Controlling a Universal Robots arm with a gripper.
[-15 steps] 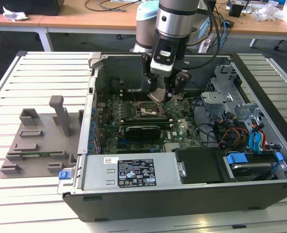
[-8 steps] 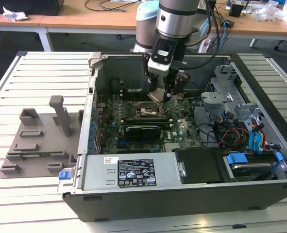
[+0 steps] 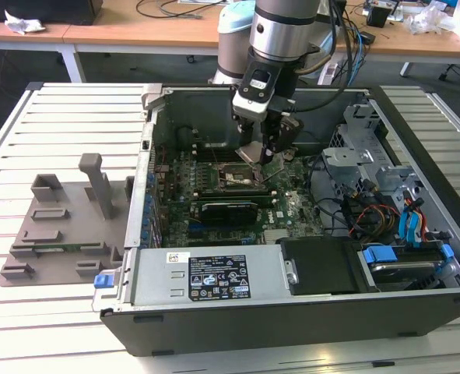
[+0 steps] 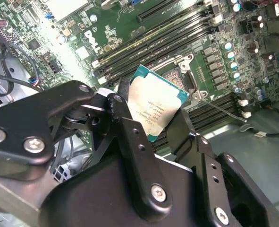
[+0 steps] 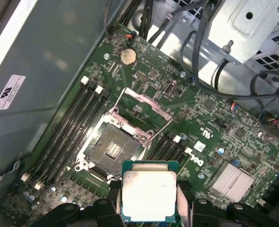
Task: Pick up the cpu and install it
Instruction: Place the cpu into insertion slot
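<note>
As the pincer (image 3: 262, 153) hangs over the board (image 3: 280, 206) in the exterior view, the second wrist view shows it gripping the cpu (image 4: 156, 106). The first wrist view puts the open socket (image 5: 114, 149) just ahead of the pincer; the cpu likely needs holding flat, corners matched.

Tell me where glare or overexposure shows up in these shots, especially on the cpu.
In the first wrist view the cpu lid is blown out almost white, with no markings showing. In the second wrist view its print shows, but glare washes out a patch of the motherboard. The exterior view is evenly lit, with the computer case darker inside.
</note>
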